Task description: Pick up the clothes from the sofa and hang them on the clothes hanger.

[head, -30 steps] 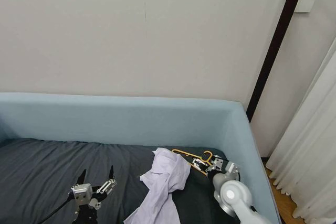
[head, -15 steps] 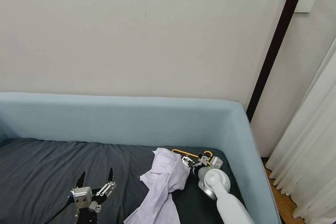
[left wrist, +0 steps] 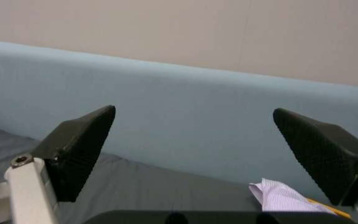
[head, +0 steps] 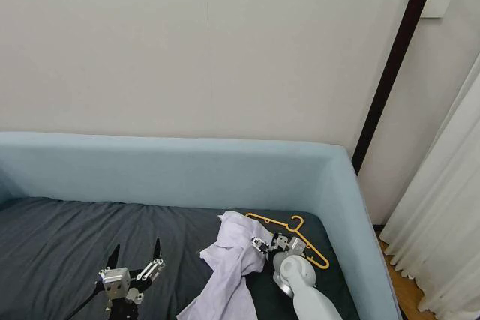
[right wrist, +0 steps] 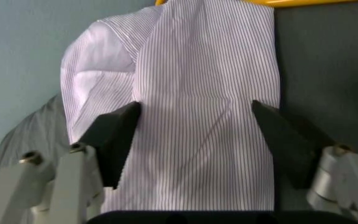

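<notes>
Nearest the robot, the left gripper [head: 137, 249] hovers over the dark grey seat cushion [head: 52, 237] with its fingers spread wide and nothing between them, well apart from the shirt [head: 234, 258]. The shirt is a crumpled pale lavender garment with fine dark pinstripes, lying on the seat towards the sofa's right end. The right gripper [right wrist: 196, 122] sits at its edge with both fingers parted wide over the cloth, clasping nothing, and just beyond lies a yellow hanger [head: 298, 231] before the light blue sofa back [head: 187, 170].
</notes>
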Available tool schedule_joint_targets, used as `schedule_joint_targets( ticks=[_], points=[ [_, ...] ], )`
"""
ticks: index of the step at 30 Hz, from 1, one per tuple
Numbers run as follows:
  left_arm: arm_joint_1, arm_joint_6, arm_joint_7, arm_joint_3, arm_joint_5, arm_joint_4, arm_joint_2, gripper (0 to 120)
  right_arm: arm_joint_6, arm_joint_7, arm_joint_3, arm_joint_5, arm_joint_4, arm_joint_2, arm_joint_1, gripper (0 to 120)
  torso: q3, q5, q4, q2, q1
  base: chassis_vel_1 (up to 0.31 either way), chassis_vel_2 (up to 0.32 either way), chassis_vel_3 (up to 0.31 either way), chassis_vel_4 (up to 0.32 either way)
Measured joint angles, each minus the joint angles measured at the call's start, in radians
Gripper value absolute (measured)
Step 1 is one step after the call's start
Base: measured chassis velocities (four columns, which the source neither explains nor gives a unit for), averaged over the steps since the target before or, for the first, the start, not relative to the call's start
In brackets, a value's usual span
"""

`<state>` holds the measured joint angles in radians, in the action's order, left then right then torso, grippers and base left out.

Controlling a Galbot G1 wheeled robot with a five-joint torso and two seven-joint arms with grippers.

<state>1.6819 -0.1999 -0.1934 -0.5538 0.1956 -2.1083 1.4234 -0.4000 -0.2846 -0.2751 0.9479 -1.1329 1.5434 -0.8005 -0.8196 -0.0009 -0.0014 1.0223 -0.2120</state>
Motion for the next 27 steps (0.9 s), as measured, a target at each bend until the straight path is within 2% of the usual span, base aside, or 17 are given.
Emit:
schedule_joint_targets(
  ticks=[1,2,7,9,13,14,18,20,27],
  points=[
    [-0.002,-0.001,0.0,0.001,0.0,0.003,-0.001,100,0.0,0.0,0.0,0.0,-0.004,0.0,-0.002,65,0.0,0.0,0.0,0.0,0.0,0.0,0.0,0.0,0.0],
    [-0.002,-0.001,0.0,0.001,0.0,0.003,-0.001,100,0.0,0.0,0.0,0.0,-0.004,0.0,-0.002,65,0.0,0.0,0.0,0.0,0.0,0.0,0.0,0.0,0.0],
    [-0.017,-0.002,-0.002,0.008,0.001,0.021,-0.014,100,0.0,0.01,-0.008,-0.015,-0.002,0.008,-0.007,41,0.0,0.0,0.0,0.0,0.0,0.0,0.0,0.0,0.0],
    [-0.019,-0.002,-0.003,0.009,0.002,0.024,-0.016,100,0.0,0.01,-0.008,-0.016,-0.001,0.01,-0.007,39,0.0,0.0001,0.0,0.0,0.0,0.0,0.0,0.0,0.0],
    [-0.032,-0.003,-0.009,0.01,0.004,0.04,-0.023,100,0.0,0.017,-0.009,-0.019,0.001,0.014,-0.006,20,0.0,0.0001,0.0001,0.0,0.0,0.0,0.0,0.0,0.0],
    [-0.032,-0.003,-0.009,0.01,0.004,0.04,-0.023,100,0.0,0.017,-0.009,-0.019,0.001,0.014,-0.006,20,0.0,0.0001,0.0001,0.0,0.0,0.0,0.0,0.0,0.0],
    [-0.048,-0.003,-0.015,0.01,0.008,0.052,-0.032,100,0.0,0.025,-0.008,-0.02,-0.005,0.014,-0.011,4,0.0,0.0,0.0,0.0,0.0,0.0,0.0,0.0,0.0],
    [-0.051,-0.003,-0.016,0.012,0.009,0.055,-0.034,100,0.0,0.026,-0.007,-0.02,-0.007,0.013,-0.012,0,0.0,0.0001,0.0,0.0,0.0,0.0,0.0,0.0,0.0],
    [-0.068,-0.001,-0.021,0.025,0.012,0.065,-0.038,100,0.016,0.041,0.011,-0.02,-0.048,-0.002,-0.034,0,0.0,0.0001,0.0,0.0,0.0,0.0,0.0,0.0,0.0]
  ],
)
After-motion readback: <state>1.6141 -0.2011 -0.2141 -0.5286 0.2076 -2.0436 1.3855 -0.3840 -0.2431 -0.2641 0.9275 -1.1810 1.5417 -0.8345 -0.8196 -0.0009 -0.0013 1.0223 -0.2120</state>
